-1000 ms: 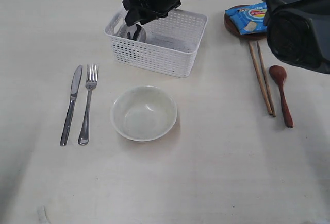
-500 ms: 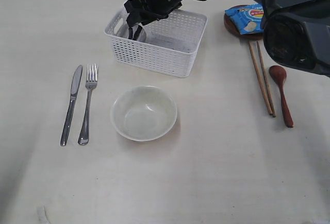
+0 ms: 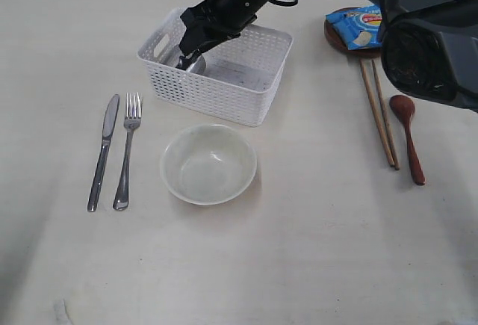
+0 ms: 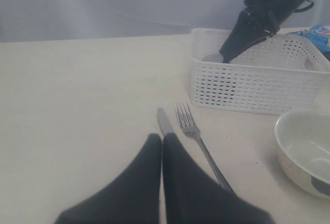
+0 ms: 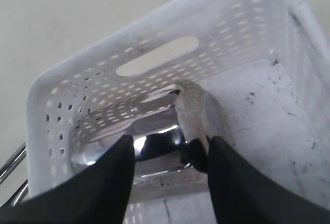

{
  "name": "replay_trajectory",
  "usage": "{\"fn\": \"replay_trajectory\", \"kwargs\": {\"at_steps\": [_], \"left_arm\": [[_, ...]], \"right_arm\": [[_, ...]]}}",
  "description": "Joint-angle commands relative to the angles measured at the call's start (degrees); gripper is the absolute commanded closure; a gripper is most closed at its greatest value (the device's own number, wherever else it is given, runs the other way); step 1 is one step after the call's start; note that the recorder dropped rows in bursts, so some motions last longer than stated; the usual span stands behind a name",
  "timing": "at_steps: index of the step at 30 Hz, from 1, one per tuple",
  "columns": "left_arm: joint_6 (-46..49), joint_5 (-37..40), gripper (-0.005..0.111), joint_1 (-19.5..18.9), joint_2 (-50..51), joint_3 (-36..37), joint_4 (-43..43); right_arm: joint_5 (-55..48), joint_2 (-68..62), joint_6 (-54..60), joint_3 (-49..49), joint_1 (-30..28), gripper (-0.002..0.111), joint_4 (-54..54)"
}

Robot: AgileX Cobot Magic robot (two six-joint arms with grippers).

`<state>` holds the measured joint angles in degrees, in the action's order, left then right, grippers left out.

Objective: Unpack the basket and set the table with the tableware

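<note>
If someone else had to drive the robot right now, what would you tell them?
Left gripper: shut, empty, above the table near the knife and fork.
Right gripper: down in the basket, fingers either side of the cup; grip unclear.
Done: knife, fork, bowl, chopsticks and spoon laid out; plate out too, with a blue packet on it.
Left: lift the cup out and set it down, then probably move the basket aside.
</note>
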<state>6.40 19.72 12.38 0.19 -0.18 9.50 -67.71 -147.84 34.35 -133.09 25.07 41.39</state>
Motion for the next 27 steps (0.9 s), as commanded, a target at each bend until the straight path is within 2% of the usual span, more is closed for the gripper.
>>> {"fn": "replay_trajectory", "kwargs": {"at_steps": [1, 11, 17, 19, 21, 25, 27], "left_arm": [[-0.1, -0.1, 0.107, 0.3, -0.2, 0.2, 0.0], [-0.1, -0.1, 0.107, 0.3, -0.2, 0.2, 0.0], [-0.1, -0.1, 0.107, 0.3, -0.2, 0.2, 0.0], [-0.1, -0.1, 0.107, 0.3, -0.2, 0.2, -0.3], [-0.1, -0.1, 0.107, 0.3, -0.2, 0.2, -0.3], [-0.1, -0.1, 0.107, 0.3, -0.2, 0.2, -0.2], [-0.1, -0.1, 0.107, 0.3, -0.2, 0.2, -0.2]], "right_arm": [[-2.3, -0.3, 0.4, -0.2, -0.3, 0.065, 1.1], [-2.3, -0.2, -1.2, -0.1, -0.4, 0.065, 1.1], [-2.3, -0.2, -5.5, -0.2, -2.8, 0.065, 0.0], [-2.3, -0.2, -7.8, -0.2, -3.9, 0.071, -1.1], [-2.3, -0.1, -9.1, -0.2, -5.2, 0.081, -3.3], [-2.3, 1.5, -14.8, -0.2, -8.8, 0.109, -12.1], [-2.3, 3.1, -18.0, -0.2, -11.5, 0.108, -14.1]]}}
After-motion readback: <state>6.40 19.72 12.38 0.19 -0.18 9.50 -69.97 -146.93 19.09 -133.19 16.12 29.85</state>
